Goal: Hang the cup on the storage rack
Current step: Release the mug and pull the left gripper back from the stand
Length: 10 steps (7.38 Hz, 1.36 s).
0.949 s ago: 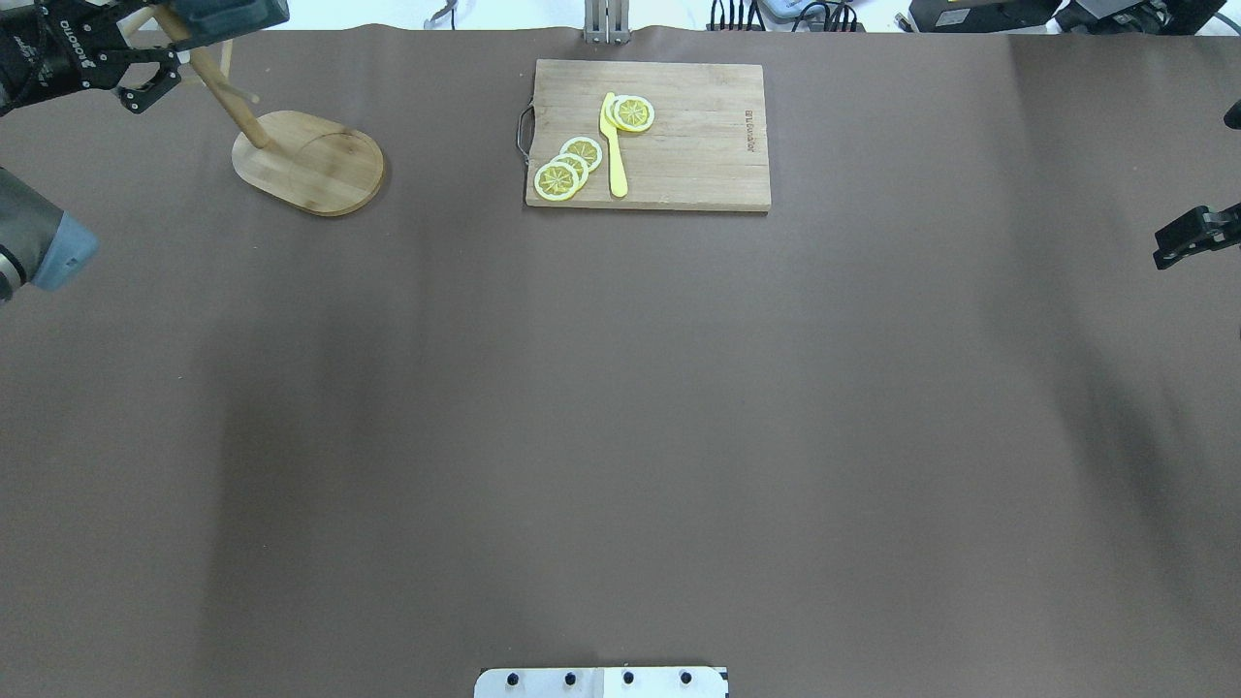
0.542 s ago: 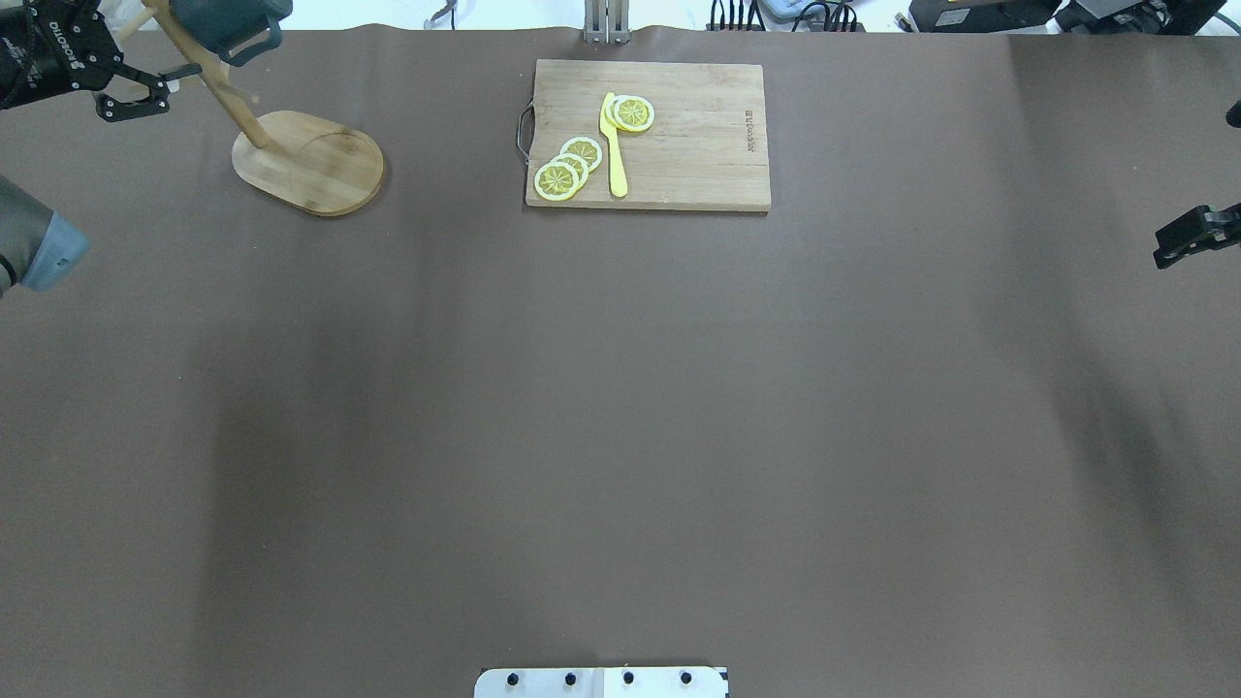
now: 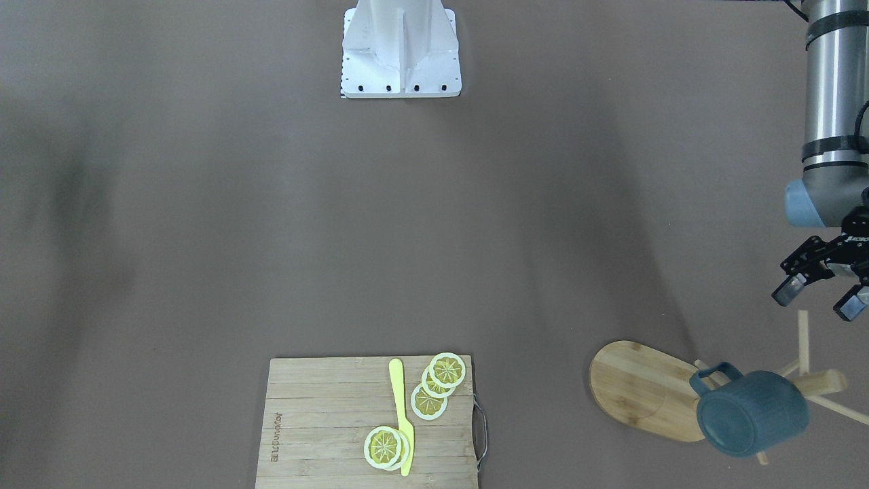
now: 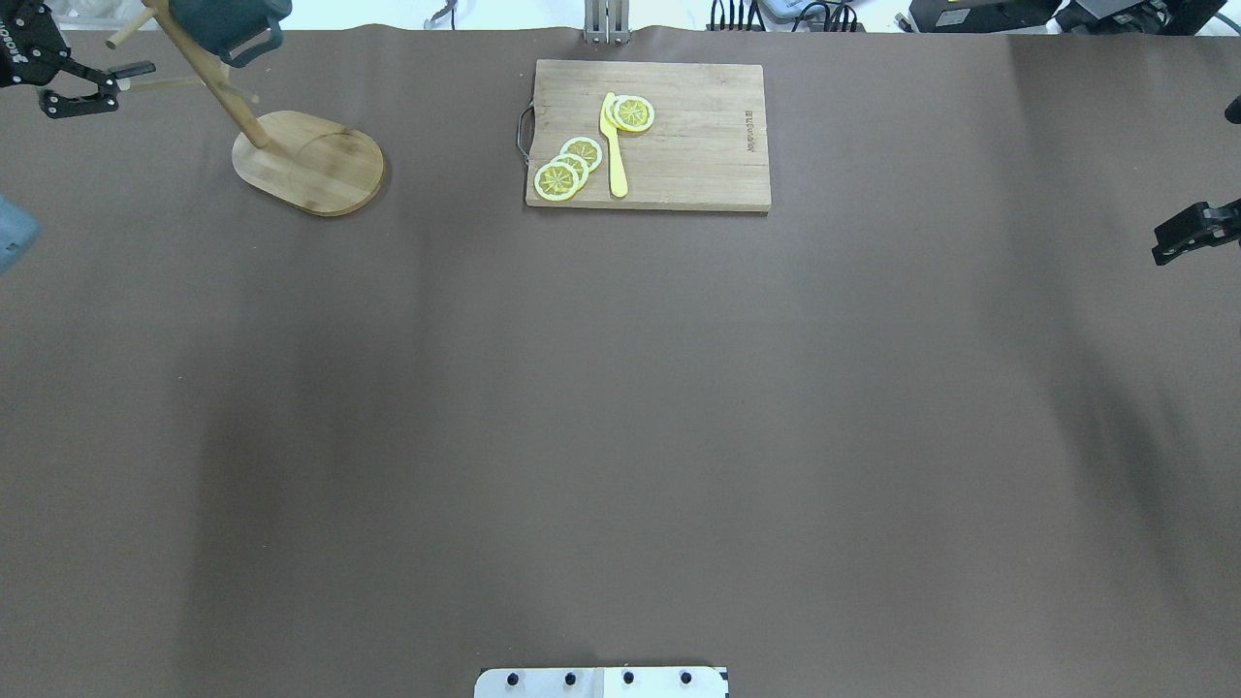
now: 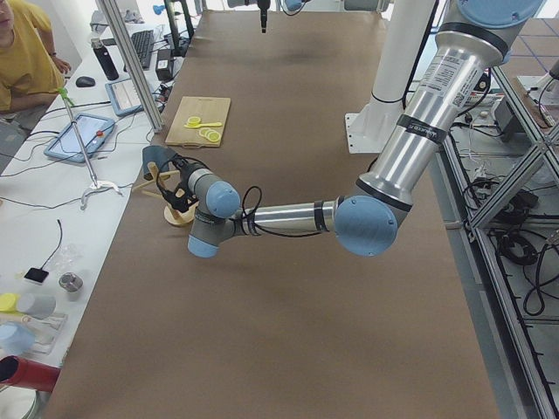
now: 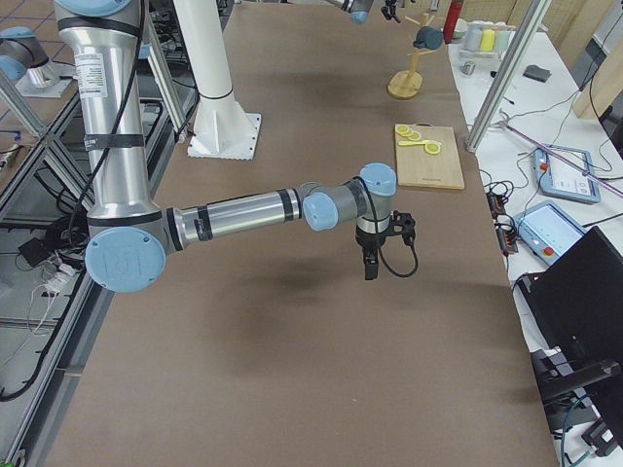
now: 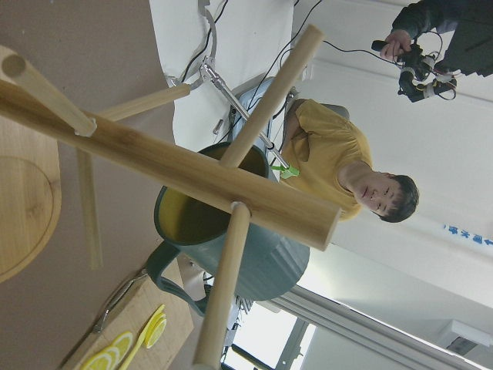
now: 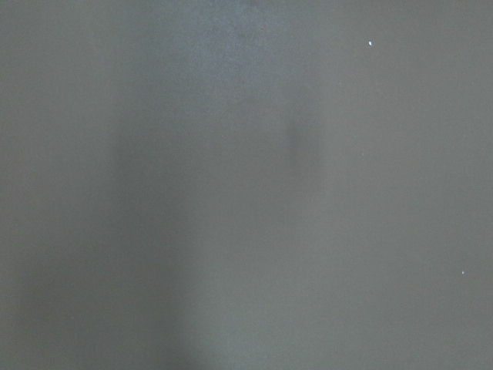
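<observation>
Hanging cup [image 3: 753,414], left end effector [image 3: 818,301] near — apart

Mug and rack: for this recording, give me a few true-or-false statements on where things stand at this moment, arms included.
1. The mug hangs on the rack, clear of the table. True.
2. The left claw is shut on the mug. False: it is open, empty and apart from the mug.
3. The lemon slices lie on the rack's oval base. False: they lie on the cutting board, beside a yellow knife.
4. The right claw hangs over bare table, far from the rack. True.
</observation>
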{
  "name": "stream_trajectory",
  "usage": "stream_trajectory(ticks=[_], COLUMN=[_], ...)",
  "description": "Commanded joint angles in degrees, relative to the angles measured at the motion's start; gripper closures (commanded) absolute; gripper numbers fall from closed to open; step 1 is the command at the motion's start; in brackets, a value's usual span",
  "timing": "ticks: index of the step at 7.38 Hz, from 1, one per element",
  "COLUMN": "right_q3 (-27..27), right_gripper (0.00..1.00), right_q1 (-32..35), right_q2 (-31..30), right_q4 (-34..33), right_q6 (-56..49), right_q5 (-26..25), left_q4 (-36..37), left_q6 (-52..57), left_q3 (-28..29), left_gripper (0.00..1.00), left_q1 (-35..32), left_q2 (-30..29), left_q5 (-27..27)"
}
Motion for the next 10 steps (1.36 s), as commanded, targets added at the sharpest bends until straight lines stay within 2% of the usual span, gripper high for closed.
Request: stream_trajectory(ticks=[1,3,5,7,8,9,10], right_q3=[-0.12,-0.21,-0.39,-0.47,-0.74,-1.78,-3.18], right_gripper=[0.00,0.00,0.00,0.00,0.00,0.00,0.00], right_q1=[0.25,2.09,2.19,2.62,3.32,4.98,6.65], right_q2=[0.08,-0.01,-0.19,-0.28,-0.28,-0.10,0.07], right_q4=[-0.05,0.03,0.03,0.38,0.39,0.39,0.39], right_q6=[-0.34,-0.87,-0.87,-1.13,-2.53,-5.24,-7.70], right_q5=[0.06,0.49,0.50,0.32,-0.03,-0.03,-0.03], left_q4=[0.87,9.00,24.61,35.71,39.94,43.38,51.59], left_q6=[14.25,40.54,63.07,90.21,102.35,111.52,114.23], left_q3=[-1.92,-3.23,-9.29,-9.40,-9.40,-9.92,-12.62], left_gripper=[0.01,0.01,0.01,0.01,0.01,0.01,0.01], left_q1=[-1.87,-4.50,-7.75,-12.06,-13.30,-13.48,-13.40], left_q2=[2.67,6.52,9.35,10.93,11.98,13.30,14.53], left_q5=[-1.03,-1.12,-0.77,-0.24,1.76,4.39,2.42])
